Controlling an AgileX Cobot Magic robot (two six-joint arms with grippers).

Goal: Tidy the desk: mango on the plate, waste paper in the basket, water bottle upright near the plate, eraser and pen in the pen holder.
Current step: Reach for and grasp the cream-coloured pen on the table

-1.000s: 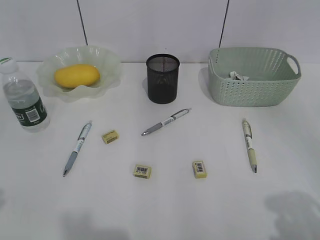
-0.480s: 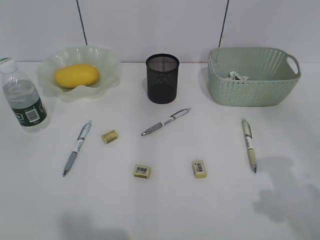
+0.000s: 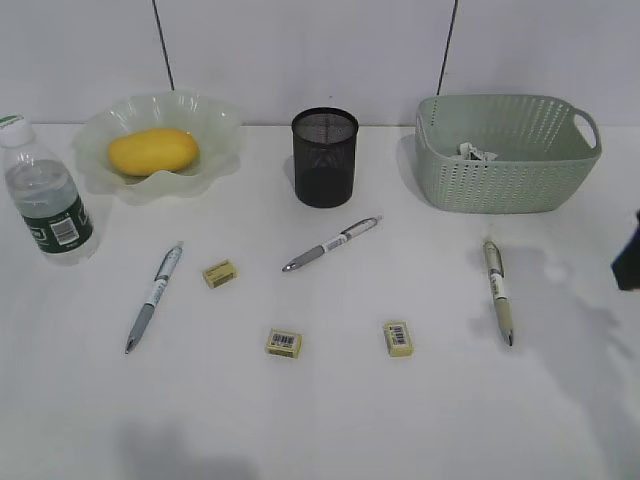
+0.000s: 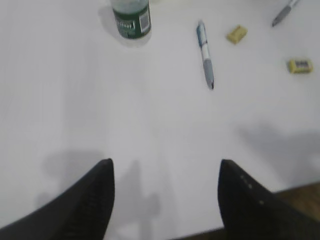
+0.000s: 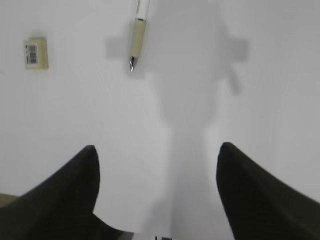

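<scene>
Three pens and three erasers lie loose on the table (image 3: 330, 420); mango (image 3: 153, 151) sits plated, paper (image 3: 477, 152) basketed. Left tool (image 4: 165, 192): spread, empty. Right tool (image 5: 157, 182): spread above the beige pen (image 5: 137, 37); advise centring over its barrel before closing.

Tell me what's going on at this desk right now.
A two-armed robot is partway through tidying. The mango already lies on the plate, the waste paper is in the basket and the water bottle stands upright. Three pens and three erasers lie on the desk. Both grippers are open and empty; the right gripper hovers near the cream-coloured pen.
</scene>
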